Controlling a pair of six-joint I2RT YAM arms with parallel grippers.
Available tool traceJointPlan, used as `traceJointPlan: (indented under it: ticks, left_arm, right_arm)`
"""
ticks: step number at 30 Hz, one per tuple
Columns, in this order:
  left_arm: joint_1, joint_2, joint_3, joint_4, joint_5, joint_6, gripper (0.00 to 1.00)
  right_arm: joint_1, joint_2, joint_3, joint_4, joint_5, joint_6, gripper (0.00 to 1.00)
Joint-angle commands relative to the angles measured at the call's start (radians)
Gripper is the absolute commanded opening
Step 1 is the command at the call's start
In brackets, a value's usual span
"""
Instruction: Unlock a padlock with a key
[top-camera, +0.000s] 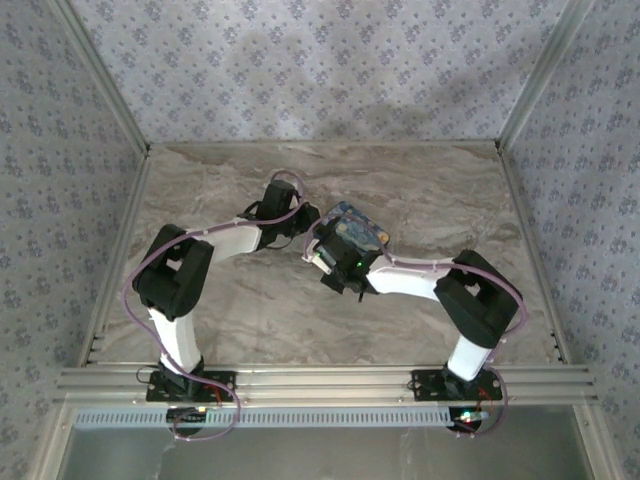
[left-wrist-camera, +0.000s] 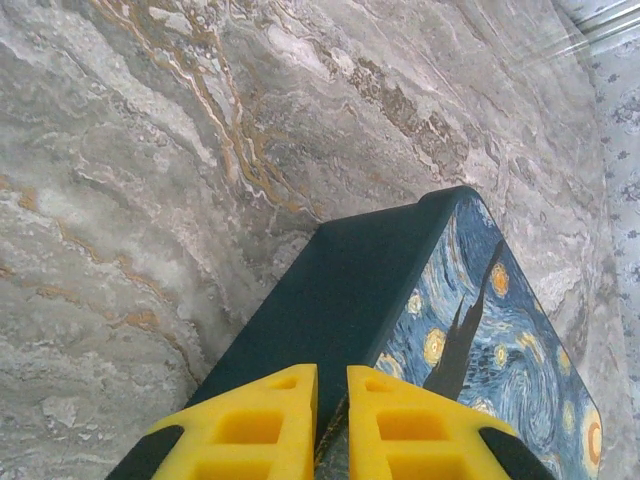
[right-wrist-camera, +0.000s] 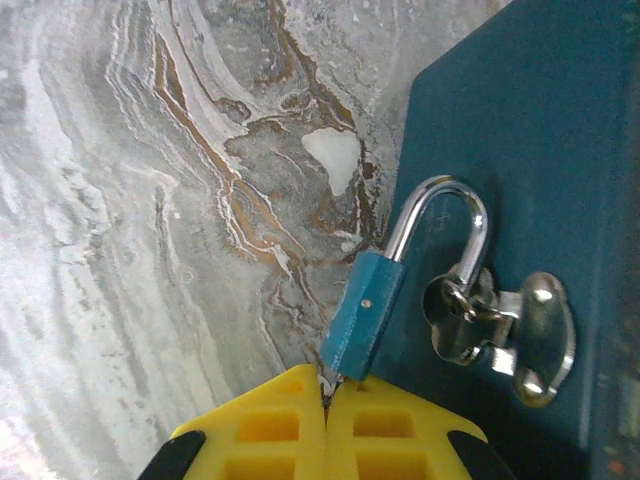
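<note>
The blue box with its starry-night print sits near the middle of the marble table, and both arms reach in to its near-left corner. The padlock hangs on the box's plain dark side. It has a teal-blue body and its silver shackle is threaded through a metal hasp fixed to that side, with only one leg of the shackle seated in the body. The right gripper is right at the padlock's lower end, its yellow fingers pressed together; a sliver of metal shows between the tips and the lock (too small to say what it is). The left gripper is at the edge where the box's dark side meets the printed face, its fingers nearly together with that edge running into the narrow gap, clamped on the box.
</note>
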Motion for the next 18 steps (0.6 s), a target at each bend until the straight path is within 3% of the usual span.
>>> traceJointPlan:
  ticks: [1, 7, 12, 18]
  left_arm:
    - [-0.033, 0.049, -0.038, -0.159, 0.045, -0.011, 0.13]
    - [-0.018, 0.043, -0.048, -0.15, 0.03, -0.028, 0.14]
    - [0.001, 0.032, -0.071, -0.121, 0.027, -0.044, 0.15]
    - [0.008, 0.012, -0.071, -0.134, 0.013, -0.043, 0.17]
  right_arm:
    - [-0.009, 0.008, 0.079, 0.167, -0.038, -0.069, 0.0]
    - [-0.009, -0.097, 0.014, 0.142, -0.116, 0.063, 0.0]
    - [0.009, -0.256, -0.191, 0.321, -0.119, 0.032, 0.0]
    - [-0.006, -0.308, -0.233, 0.309, -0.126, 0.019, 0.0]
